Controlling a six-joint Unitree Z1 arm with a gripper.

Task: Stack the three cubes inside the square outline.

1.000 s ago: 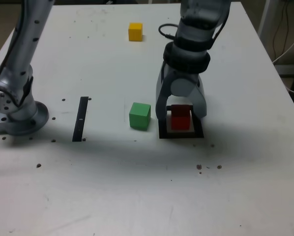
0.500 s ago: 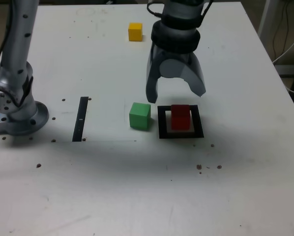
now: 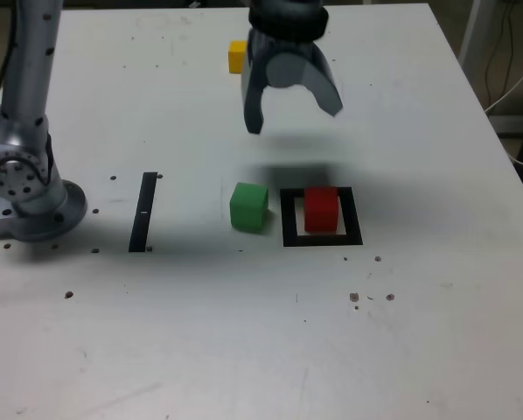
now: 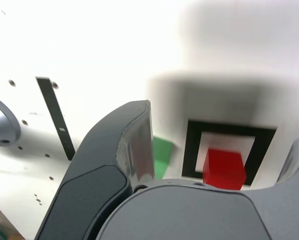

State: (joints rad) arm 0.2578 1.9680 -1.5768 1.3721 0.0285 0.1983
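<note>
The gripper [image 3: 292, 109] hangs in the air with its fingers spread wide and nothing between them. The red cube [image 3: 322, 210] sits inside the black square outline [image 3: 288, 219] on the white table [image 3: 244, 332]. The green cube [image 3: 248, 206] stands just beside the outline, on the exterior view's left. The yellow cube [image 3: 236, 57] lies far back (partly hidden behind the gripper). A thin black strip [image 3: 142, 212] lies well apart, near the arm's base [image 3: 25, 201]
</note>
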